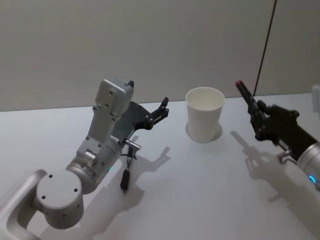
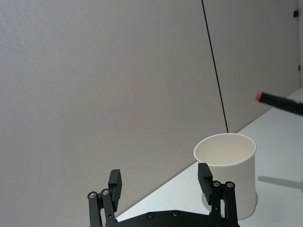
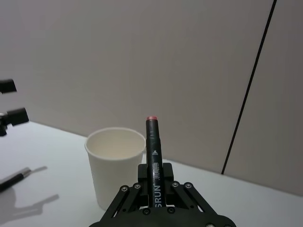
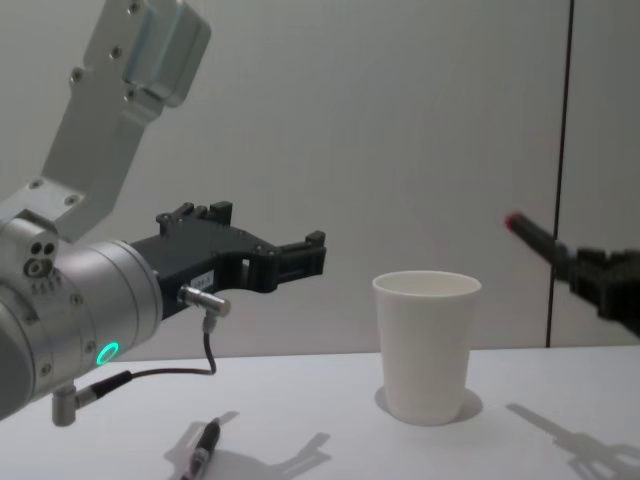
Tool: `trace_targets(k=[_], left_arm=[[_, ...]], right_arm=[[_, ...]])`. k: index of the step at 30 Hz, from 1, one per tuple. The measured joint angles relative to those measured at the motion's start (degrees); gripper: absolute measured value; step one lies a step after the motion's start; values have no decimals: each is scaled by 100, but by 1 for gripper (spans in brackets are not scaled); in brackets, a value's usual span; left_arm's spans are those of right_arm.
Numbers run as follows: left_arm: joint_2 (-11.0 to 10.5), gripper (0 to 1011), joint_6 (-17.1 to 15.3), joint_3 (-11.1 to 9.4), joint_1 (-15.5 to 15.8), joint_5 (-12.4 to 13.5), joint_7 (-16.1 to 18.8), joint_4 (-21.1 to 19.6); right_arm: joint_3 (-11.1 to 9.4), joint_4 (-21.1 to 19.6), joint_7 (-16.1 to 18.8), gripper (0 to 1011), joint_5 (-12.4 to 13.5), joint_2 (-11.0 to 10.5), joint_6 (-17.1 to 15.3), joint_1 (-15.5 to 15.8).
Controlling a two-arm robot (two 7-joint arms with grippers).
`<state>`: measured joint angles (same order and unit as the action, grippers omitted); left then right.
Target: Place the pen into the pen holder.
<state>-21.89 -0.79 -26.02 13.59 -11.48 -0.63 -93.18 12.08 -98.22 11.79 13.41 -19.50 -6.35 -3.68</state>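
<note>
Roughly halfway, I'd say. The right tool (image 1: 258, 116) is clenched on the marker pen (image 1: 245, 93) and has it up in the air, off to the right of the white paper cup (image 1: 204, 121), apart from it and not over the mouth. The cup looks empty, so nothing's in yet.

What's left: carry it over the rim, get it pointing down, let go.

The marker's long axis is tilted, not upright. Its red end points up and leans toward the cup, while the lower part of the barrel sits in the tool's grip.

The left tool (image 1: 161, 111) hangs on the cup's other side, released and holding nothing. A second black pen (image 1: 125, 179) lies flat on the worktop (image 1: 210, 195) below that arm, untouched.
</note>
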Motion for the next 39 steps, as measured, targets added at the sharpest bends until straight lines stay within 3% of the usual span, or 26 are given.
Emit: trace_targets(k=[6,15,39], left_arm=[[0,1001,0,0,0,0,0,0],[0,1001,0,0,0,0,0,0],[0,1001,0,0,0,0,0,0]], right_arm=[[-5,64,82,171,-45,58,428,-127],[21,466,296,171,-193,277,1151,-574],[190,1758,760,171,-549,771,2122,-1490]])
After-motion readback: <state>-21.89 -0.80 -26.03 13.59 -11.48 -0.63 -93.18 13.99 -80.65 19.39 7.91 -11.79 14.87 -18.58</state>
